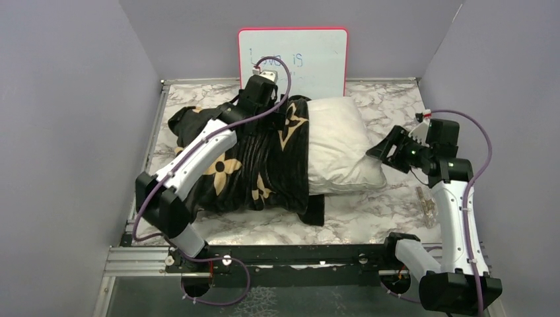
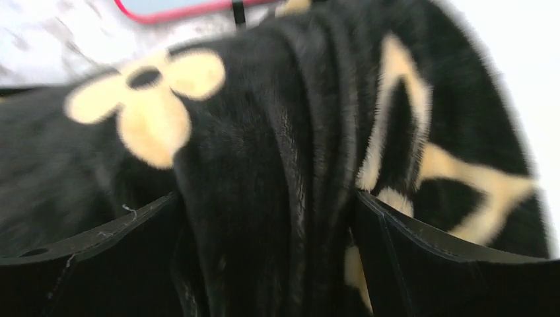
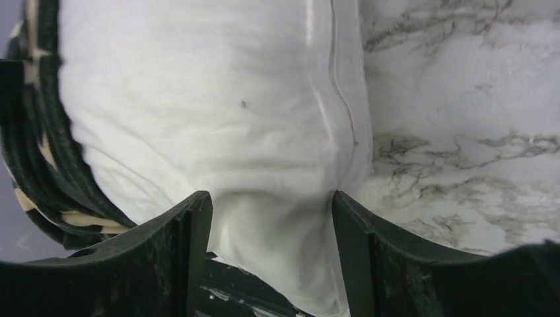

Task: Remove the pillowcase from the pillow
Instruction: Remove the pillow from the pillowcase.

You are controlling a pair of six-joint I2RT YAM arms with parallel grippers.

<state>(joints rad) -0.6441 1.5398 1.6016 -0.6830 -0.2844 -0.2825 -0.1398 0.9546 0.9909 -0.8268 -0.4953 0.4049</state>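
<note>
The black pillowcase with tan flower motifs is bunched over the left half of the white pillow, whose right half lies bare. My left gripper sits at the far edge of the bunch. In the left wrist view its fingers are open around a thick ridge of the black pillowcase. My right gripper is at the pillow's right edge. In the right wrist view it is open around the corner of the white pillow, with the pillowcase's edge at the left.
A pink-framed whiteboard leans on the back wall just behind the left gripper. The marble table is hemmed by purple walls on both sides. A small clear object lies near the right arm.
</note>
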